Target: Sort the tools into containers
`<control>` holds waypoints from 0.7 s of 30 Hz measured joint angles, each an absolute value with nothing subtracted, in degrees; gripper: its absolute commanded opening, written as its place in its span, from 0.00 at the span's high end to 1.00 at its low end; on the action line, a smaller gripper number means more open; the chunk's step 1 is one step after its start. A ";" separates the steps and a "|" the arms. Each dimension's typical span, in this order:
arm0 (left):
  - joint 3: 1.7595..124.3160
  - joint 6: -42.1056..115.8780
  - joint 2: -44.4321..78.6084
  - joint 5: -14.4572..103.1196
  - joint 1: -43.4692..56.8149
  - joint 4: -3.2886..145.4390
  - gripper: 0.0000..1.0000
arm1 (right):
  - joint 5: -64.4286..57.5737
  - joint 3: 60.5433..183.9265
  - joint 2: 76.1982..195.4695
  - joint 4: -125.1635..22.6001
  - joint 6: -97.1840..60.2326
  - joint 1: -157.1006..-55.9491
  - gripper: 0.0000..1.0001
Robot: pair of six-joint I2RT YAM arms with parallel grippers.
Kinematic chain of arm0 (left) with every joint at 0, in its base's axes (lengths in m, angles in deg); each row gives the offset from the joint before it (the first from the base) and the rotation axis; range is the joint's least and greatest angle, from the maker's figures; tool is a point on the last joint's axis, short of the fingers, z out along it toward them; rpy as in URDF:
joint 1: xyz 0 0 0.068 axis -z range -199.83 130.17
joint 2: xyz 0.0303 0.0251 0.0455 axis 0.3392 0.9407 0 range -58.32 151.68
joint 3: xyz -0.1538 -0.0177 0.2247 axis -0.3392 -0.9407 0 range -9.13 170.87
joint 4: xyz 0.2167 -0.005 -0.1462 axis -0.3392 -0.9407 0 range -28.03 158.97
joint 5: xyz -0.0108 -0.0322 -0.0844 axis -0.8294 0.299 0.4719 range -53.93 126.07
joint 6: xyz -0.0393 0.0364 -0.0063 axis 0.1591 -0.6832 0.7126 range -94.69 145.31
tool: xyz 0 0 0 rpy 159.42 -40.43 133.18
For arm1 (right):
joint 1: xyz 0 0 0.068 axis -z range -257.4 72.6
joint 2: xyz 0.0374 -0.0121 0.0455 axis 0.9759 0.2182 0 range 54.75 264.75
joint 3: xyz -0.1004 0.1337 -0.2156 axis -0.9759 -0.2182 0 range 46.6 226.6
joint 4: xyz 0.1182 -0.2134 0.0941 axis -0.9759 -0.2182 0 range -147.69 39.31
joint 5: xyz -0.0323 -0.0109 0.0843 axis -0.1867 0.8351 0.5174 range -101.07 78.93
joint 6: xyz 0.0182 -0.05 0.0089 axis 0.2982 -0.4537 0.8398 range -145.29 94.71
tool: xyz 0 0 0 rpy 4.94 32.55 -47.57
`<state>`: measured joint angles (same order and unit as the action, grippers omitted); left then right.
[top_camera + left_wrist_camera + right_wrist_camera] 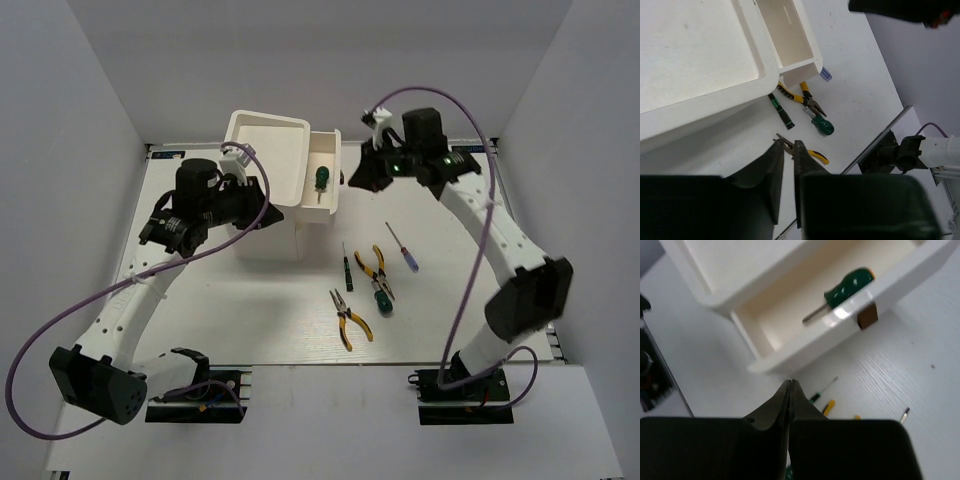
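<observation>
Right gripper (790,382): clamped fully shut, nothing between the fingers, hovering off the right side of the white box (268,119), just past the pulled-out drawer (322,207). Left gripper (789,145): parted by only a narrow slit, empty, hanging at the box's front-right corner, and largely masked by its own wrist in the top view. Inside that drawer on the box's right side: 1 stubby green-handled screwdriver (321,178), shaft end in plain sight in the right wrist view, dark knob (867,316) just outside. On the table (450,300), to the front-right of the box, 5 more tools. Nearest the box: thin dark-green screwdriver (346,266). Just beside it, on the side away from the box: yellow-handled pliers (372,262). At their jaws: second stubby green screwdriver (381,298), touching or merely overlapping, impossible to tell. Farthest right of the box: thin blue-handled screwdriver (404,249), hidden behind the drawer in the left wrist view but for its handle tip. Farthest forward of the box: second pliers (351,318), half covered by the left fingers (777,165) in that view. Below the drawer in the right wrist view: only slivers of metal shafts, yellow grips and green handles, too cropped to name.
</observation>
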<state>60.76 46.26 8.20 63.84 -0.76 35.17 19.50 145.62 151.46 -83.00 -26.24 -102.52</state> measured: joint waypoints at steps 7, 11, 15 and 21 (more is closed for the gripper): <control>60.76 46.37 11.09 63.73 5.63 36.83 0.77 | 18.71 119.02 131.77 -87.81 -42.85 -99.27 0.59; 60.43 46.39 11.74 62.72 9.65 37.25 0.52 | 16.42 109.04 131.35 -92.47 -47.62 -99.77 0.38; 59.88 47.00 11.90 60.43 13.41 37.16 0.34 | 13.07 99.79 131.57 -94.37 -48.73 -101.36 0.40; 59.69 47.72 13.10 56.47 17.60 37.29 0.30 | 6.62 97.39 136.90 -91.33 -45.78 -106.04 0.41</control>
<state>59.69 47.72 13.10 56.47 17.60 37.29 6.62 97.39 136.90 -91.33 -45.78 -106.04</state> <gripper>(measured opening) 0.692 0.591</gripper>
